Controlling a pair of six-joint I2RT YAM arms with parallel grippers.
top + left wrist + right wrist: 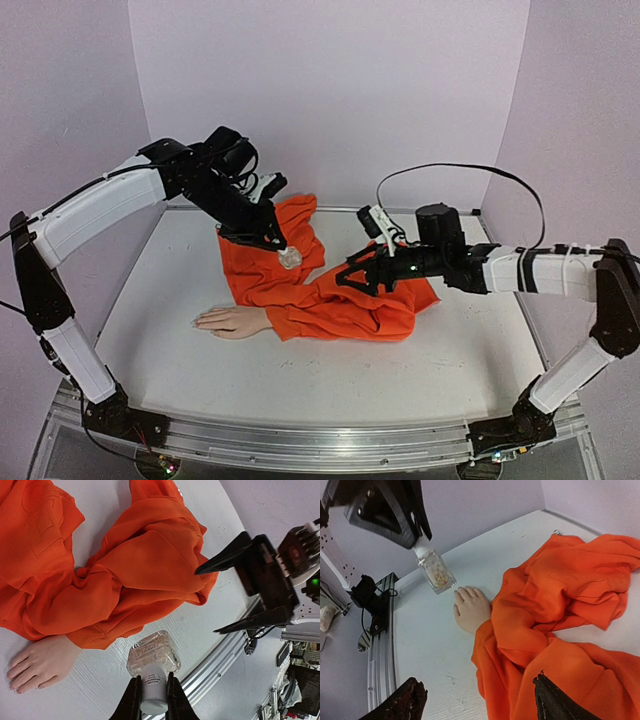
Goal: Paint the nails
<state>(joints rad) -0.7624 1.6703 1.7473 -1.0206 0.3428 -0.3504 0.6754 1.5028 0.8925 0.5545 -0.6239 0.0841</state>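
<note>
A small pale peach mannequin hand (232, 321) lies flat on the white table, its wrist in an orange sleeve (330, 310). Its tiny nails (198, 321) point left. The hand also shows in the left wrist view (37, 665) and the right wrist view (470, 607). My left gripper (283, 248) is shut on the white cap of a small clear glass bottle (152, 655) and holds it in the air above the bare table, near the hand. My right gripper (345, 273) is open and empty above the sleeve, right of the bottle (436, 572).
The orange garment (290, 235) spreads in folds from the table's middle to the back wall. A metal rail (300, 440) runs along the near edge. Lilac walls close in the back and both sides.
</note>
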